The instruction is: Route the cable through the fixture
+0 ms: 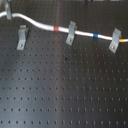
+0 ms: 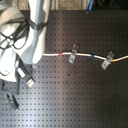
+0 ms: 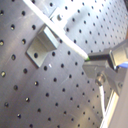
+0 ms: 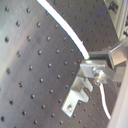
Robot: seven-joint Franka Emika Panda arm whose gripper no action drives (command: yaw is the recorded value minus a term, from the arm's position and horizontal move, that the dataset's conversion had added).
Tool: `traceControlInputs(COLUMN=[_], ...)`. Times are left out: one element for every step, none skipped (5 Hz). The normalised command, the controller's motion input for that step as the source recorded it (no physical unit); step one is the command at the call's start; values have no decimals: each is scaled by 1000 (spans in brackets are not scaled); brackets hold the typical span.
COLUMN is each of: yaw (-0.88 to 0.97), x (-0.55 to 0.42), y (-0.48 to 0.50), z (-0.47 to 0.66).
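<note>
The white cable (image 1: 37, 22) runs across the far side of the board, with a red band (image 1: 56, 28) and a blue band (image 1: 96, 35). It lies in the forked tops of the middle clip (image 1: 71, 32) and the right clip (image 1: 115, 40). It passes beyond the left clip (image 1: 22, 37) without touching it. In both wrist views my gripper (image 3: 89, 60) (image 4: 90, 60) is shut on the cable (image 3: 60, 32) (image 4: 65, 27), with a grey clip (image 3: 42, 45) (image 4: 80, 92) close beside it. The gripper is out of the first exterior view.
A black perforated board (image 1: 65, 90) fills the scene. In the second exterior view the white arm (image 2: 30, 35) stands at the left and hides the left clip. The cable (image 2: 82, 54) leaves from behind it through two clips (image 2: 74, 52) (image 2: 106, 61).
</note>
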Motion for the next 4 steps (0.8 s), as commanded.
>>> traceControlInputs(yaw=[766, 580, 277, 0], x=[-28, 64, 116, 40], y=[4, 295, 136, -55], z=[-275, 2, 2, 134])
